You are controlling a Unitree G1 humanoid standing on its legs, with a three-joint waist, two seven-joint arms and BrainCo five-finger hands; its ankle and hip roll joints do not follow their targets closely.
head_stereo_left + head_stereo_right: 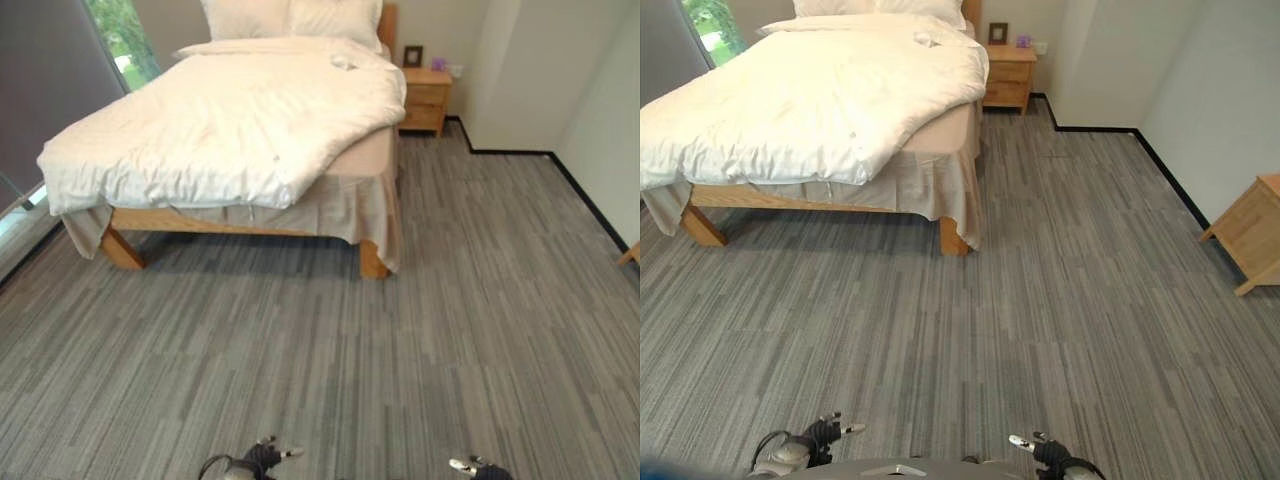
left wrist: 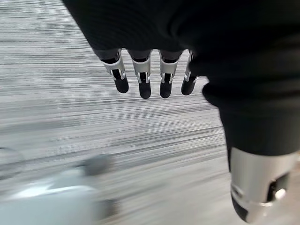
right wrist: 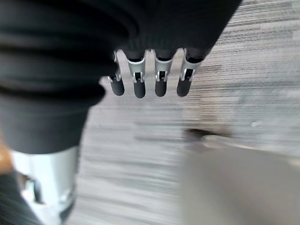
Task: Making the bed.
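Your fingers hang straight and empty on the left hand and right hand, low over the carpet, well short of the bed, whose duvet lies askew, baring one mattress corner: bed-making not begun.

Wooden bed, white duvet rumpled, hanging askew; pillows at head.

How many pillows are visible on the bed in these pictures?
2. One pillow lies at the head of the bed, toward the window side; the other pillow lies beside it, nearer the nightstand. More may be hidden beyond the view's top edge.
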